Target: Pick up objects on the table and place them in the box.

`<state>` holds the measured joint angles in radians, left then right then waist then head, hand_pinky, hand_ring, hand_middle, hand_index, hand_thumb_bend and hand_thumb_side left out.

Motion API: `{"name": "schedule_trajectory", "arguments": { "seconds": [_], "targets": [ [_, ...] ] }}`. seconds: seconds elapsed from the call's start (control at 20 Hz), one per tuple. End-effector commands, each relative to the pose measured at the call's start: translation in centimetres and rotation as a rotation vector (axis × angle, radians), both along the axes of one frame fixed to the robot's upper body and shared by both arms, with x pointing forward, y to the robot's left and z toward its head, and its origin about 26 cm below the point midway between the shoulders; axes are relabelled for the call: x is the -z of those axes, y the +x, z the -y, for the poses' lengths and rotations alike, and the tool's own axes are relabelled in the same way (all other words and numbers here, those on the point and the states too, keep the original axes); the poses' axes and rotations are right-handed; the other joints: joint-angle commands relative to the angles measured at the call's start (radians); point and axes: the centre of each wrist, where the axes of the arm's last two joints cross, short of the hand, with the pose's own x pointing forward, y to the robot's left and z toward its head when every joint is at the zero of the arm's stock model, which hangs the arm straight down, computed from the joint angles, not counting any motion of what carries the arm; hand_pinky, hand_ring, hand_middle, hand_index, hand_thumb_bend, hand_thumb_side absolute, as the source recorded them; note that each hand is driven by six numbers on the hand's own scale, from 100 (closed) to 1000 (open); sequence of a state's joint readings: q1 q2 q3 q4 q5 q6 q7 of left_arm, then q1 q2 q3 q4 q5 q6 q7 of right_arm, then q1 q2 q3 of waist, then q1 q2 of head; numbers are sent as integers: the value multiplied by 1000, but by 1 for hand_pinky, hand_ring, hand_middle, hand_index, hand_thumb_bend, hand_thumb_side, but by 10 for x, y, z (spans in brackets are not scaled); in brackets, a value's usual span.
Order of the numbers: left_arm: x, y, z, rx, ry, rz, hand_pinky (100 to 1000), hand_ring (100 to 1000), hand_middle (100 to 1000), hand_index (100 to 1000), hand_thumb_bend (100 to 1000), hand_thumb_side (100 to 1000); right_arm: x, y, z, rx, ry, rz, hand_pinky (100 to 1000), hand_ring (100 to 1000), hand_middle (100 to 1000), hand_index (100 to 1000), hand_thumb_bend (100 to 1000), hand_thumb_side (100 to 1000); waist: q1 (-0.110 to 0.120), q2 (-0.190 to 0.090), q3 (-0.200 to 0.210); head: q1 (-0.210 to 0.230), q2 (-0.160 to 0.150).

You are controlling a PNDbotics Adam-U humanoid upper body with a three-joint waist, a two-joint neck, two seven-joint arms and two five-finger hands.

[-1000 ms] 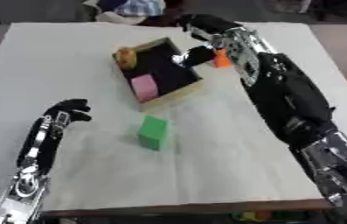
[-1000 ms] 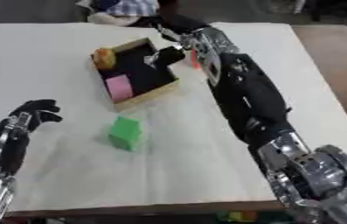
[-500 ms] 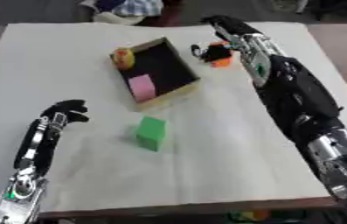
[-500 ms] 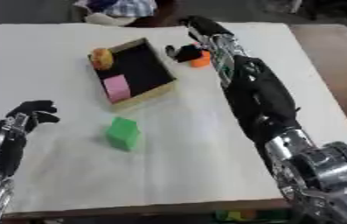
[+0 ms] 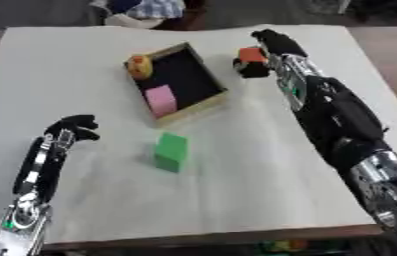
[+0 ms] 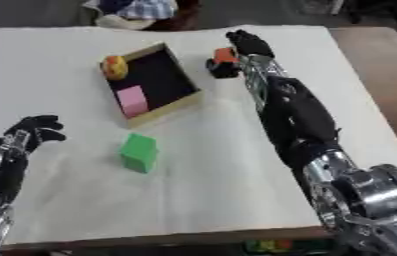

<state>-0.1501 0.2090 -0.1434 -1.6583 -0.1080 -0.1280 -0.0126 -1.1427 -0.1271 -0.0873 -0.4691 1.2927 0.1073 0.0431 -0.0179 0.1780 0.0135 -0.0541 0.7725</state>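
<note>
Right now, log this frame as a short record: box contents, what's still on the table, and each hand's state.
box: open, black inside, wooden walls
in box: pink block; yellow-orange object at far corner
on table: green block, nearer than the box
right hand: curled on an orange object, right of the box
left hand: idle, fingers curled, holds nothing

Orange object (image 5: 252,55) partly hidden within right robot hand (image 5: 263,52); shape unclear.

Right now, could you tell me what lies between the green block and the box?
Nothing: in the left eye view only bare white table separates the green block from the near corner of the box, which holds a pink block.
</note>
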Motion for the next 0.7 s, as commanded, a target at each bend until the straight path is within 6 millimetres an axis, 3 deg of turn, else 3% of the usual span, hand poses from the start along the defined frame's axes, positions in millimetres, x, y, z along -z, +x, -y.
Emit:
{"name": "schedule_trajectory", "arguments": {
  "seconds": [0.05,0.35,0.7],
  "targets": [
    [-7,2,2,12,-1,26,768,608,619,753,100,966,-7,2,4,28,-4,18,858,921,940,978,211,647,13,-19,2,-3,-2],
    [-8,2,2,13,-3,26,768,607,619,753,100,966,8,-1,1,41,8,-10,809,861,898,939,134,584,16,-18,4,-5,-2],
    [-8,3,2,12,-5,25,768,607,618,753,100,966,12,-4,-5,48,2,72,717,750,743,799,100,425,17,-18,5,-6,-2]
  ]
}}
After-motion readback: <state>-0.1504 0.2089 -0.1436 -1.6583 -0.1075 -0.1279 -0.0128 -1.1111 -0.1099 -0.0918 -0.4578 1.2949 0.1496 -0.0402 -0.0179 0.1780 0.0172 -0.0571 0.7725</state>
